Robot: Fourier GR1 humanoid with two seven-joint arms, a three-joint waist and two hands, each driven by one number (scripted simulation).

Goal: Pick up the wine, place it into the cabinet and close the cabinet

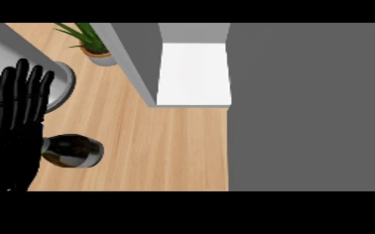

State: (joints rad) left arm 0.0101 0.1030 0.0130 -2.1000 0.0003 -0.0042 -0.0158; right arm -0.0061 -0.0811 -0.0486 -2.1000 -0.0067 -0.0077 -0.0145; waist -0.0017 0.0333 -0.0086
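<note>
The wine bottle (72,150) is dark with a grey rim and stands on the wooden counter (161,144) at the lower left. My left hand (22,114) stands at the view's left edge, open with fingers straight up, just left of the bottle and partly in front of it. The cabinet (192,74) stands open at the top centre, its white shelf bare. Its grey door (300,104) fills the right side of the view. My right hand does not show.
A small potted plant (92,42) stands at the back left, next to the cabinet's left wall (135,59). A round grey plate-like object (62,87) sits behind my left hand, beside a grey appliance (18,47) in the corner.
</note>
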